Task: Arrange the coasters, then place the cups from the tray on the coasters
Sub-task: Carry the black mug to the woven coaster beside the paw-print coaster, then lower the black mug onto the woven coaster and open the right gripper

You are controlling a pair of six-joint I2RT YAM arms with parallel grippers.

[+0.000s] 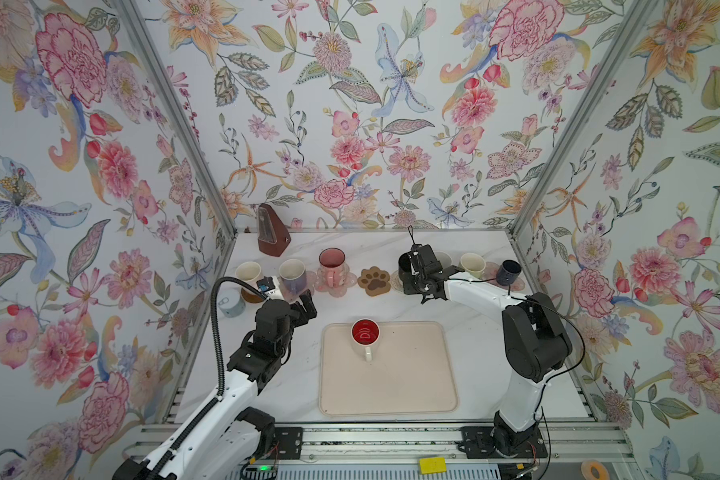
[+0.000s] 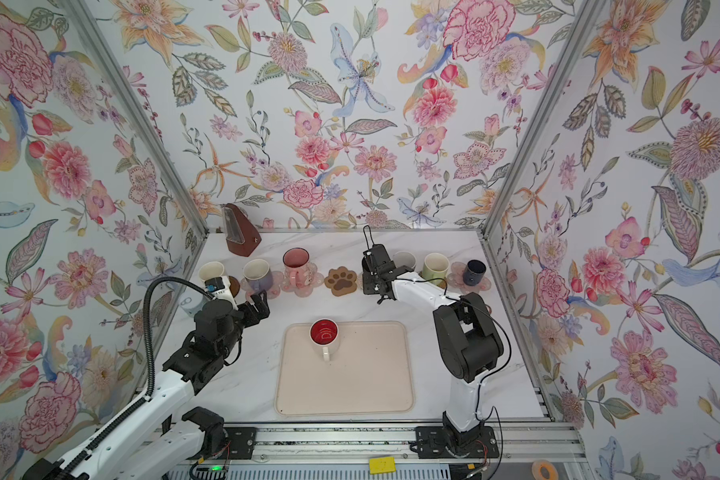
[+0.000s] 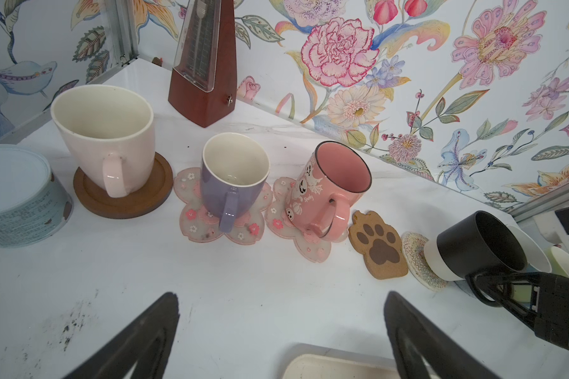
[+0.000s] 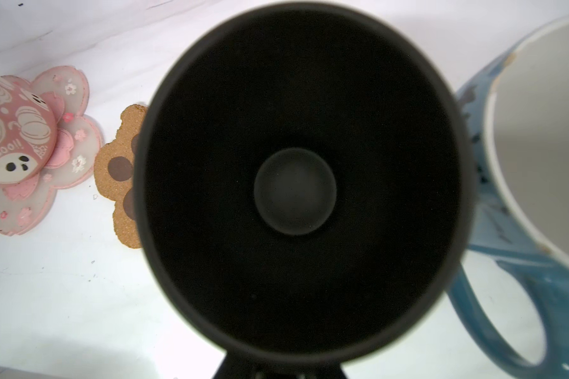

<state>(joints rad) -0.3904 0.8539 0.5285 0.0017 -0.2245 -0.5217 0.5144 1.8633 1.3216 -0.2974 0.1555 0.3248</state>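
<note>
Right gripper (image 3: pixel 493 290) clamped on handle of black cup (image 3: pixel 480 242). Cup is at woven coaster (image 3: pixel 414 259), just beside paw coaster (image 3: pixel 378 244); can't tell if it's fully set down. Left gripper (image 3: pixel 281 297) jaws wide apart, hovering over table (image 1: pixel 474 332) near lavender cup (image 3: pixel 232 177). Red-inside cup (image 1: pixel 365 333) upright on tray (image 1: pixel 412 386), far end.

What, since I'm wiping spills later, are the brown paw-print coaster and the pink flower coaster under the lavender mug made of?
Brown paw-print coaster: likely cork, matte; grainy speckled tan surface, darker printed pads. Pink flower coaster: probably resin or plastic, frosted; translucent petals, tiny blossoms inside.
</note>
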